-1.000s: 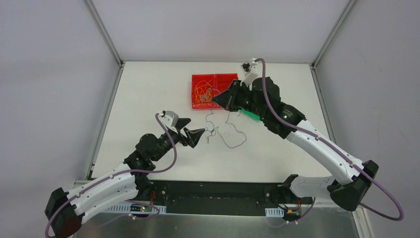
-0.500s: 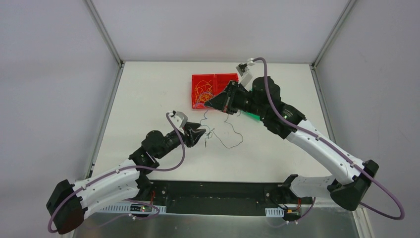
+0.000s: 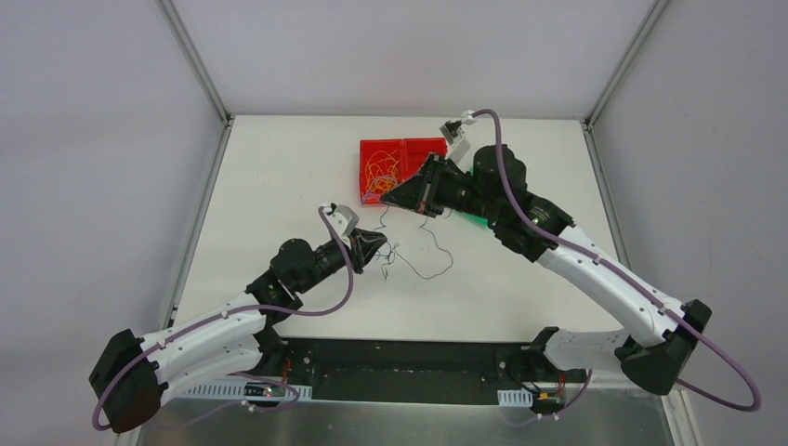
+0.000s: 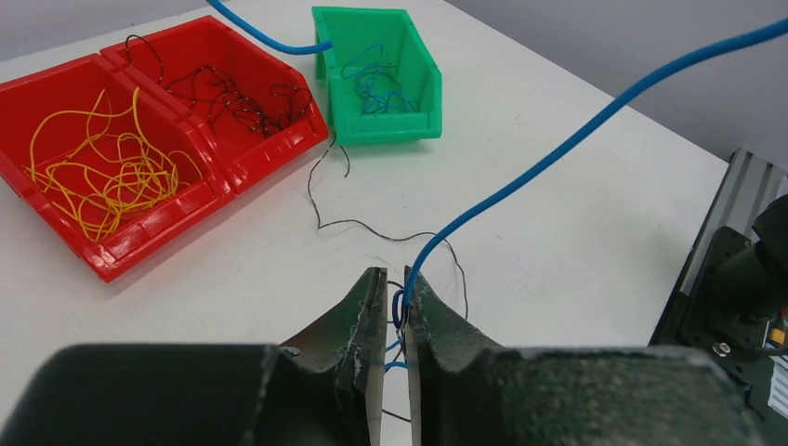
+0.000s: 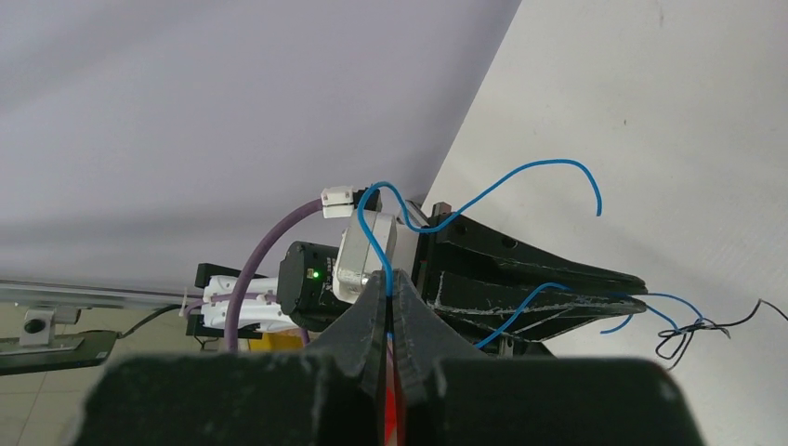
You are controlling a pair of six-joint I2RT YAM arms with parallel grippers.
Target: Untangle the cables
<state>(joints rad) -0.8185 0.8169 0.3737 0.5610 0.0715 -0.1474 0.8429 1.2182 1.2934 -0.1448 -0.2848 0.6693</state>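
1. The left gripper [image 4: 392,276] is pinching the blue cable [image 4: 576,137], with its jaws nearly together and the strand in the narrow slit between them. The right gripper [image 5: 387,279] is clamping the same cable with its jaws fully together.
2. The blue cable is showing as a cord-like, smooth strand. A small tangle [image 5: 686,336] of blue and dark strands is bunching just beyond the left gripper's tips.
3. A dark cable [image 4: 367,223] is lying in loose bends on the table [image 4: 576,260], ahead of the left gripper.
4. The red bins [image 4: 121,251], one holding yellow cables [image 4: 102,177], are standing ahead-left of the left gripper, with a green bin [image 4: 386,130] just beside them. To the gripper's right, the white table is stretching out to its edge.
5. The blue cable's long axis is running from the left jaws forward and up to the right, in a gently bowed line.
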